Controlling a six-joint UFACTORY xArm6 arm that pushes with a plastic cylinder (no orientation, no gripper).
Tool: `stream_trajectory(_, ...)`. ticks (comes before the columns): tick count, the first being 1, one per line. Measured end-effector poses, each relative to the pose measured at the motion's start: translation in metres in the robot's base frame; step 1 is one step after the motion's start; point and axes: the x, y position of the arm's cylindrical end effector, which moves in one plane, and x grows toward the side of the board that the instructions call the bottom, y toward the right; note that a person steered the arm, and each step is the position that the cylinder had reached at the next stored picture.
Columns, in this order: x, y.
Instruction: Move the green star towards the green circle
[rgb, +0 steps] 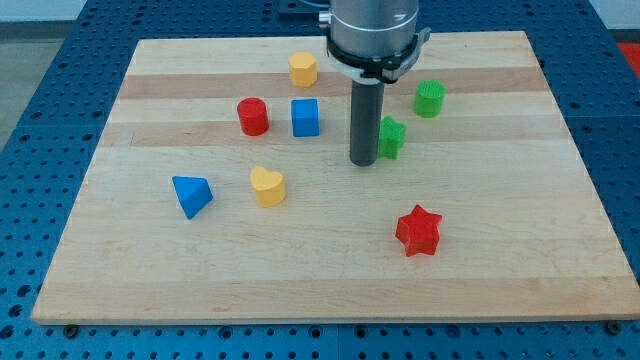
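The green star (392, 136) lies on the wooden board (330, 270), right of centre. The green circle (430, 98) stands a short way up and to the right of it, with a small gap between them. My tip (362, 161) is right at the star's left side, apparently touching it or nearly so. The rod hides part of the star's left edge.
A blue cube (306, 117) and a red cylinder (253, 116) lie left of the rod. A yellow hexagon (303, 69) is near the view's top. A yellow heart (267, 186) and a blue triangle (192, 195) lie lower left. A red star (418, 231) lies lower right.
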Motion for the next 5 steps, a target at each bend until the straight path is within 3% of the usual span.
stream_trajectory(5, -0.024, 0.03)
